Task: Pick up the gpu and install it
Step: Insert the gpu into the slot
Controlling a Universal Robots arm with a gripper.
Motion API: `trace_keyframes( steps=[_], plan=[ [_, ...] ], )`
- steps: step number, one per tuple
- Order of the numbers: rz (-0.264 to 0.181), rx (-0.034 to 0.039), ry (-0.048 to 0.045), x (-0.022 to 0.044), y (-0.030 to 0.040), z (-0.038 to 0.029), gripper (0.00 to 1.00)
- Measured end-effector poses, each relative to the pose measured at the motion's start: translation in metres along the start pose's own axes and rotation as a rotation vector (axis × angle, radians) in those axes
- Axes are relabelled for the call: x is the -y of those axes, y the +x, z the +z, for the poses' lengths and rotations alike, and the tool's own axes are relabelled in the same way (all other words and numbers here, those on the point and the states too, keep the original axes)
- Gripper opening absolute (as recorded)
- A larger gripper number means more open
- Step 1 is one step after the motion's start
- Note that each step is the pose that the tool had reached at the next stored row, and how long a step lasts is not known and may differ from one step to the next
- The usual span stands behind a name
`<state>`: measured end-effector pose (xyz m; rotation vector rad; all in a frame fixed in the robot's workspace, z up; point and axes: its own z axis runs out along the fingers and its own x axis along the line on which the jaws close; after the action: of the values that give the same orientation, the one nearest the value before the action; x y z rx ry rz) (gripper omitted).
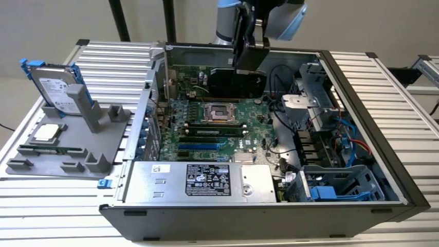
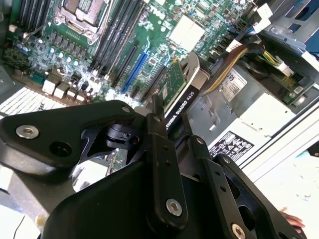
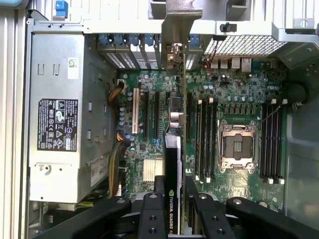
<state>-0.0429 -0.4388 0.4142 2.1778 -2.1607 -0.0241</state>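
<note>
The black two-fingered gripper (image 3: 173, 209) is clamped on the gpu (image 3: 172, 164), a thin flat card with a black face, a green circuit-board face and a silver metal end bracket, which it holds edge-on over the inside of the open grey computer case (image 1: 384, 170). In both wrist views the fingers (image 2: 162, 164) press on the card's two flat faces near its upper edge, so the picking-up part of the task looks done.

In the exterior view the gripper (image 1: 248, 51) hangs from the arm above the far part of the green motherboard (image 1: 205, 128), with the card's black face (image 1: 230, 82) hanging below it, above the silver processor socket (image 1: 218, 111). The first wrist view looks down the card's length: its lower edge runs along the dark expansion slots (image 3: 157, 117) beside the white slot (image 3: 134, 117), and its bracket end points toward the row of rear slot openings with blue clips (image 3: 134, 42). Whether the edge connector already touches a slot I cannot tell; the card stands upright and seems lined up but not seated, since much of its height shows above the board.

So, as I judge it, the install is under way but unfinished: the card is in the case, not yet pressed home. The silver power supply (image 1: 199, 180) lies along the near side of the case. Outside it, on the grey parts stand (image 1: 61, 154), stands the silver hard drive with blue frame (image 1: 58, 87), untouched.
</note>
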Motion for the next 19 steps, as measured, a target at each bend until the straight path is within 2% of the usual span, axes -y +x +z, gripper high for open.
trace_keyframes(
  steps=[11,19],
  plan=[
    [0.0,-0.0058,0.0,0.0003,-0.0002,0.0041,0.0],
    [0.0,-0.0059,0.0,0.0004,-0.0002,0.0061,0.0]
  ],
)
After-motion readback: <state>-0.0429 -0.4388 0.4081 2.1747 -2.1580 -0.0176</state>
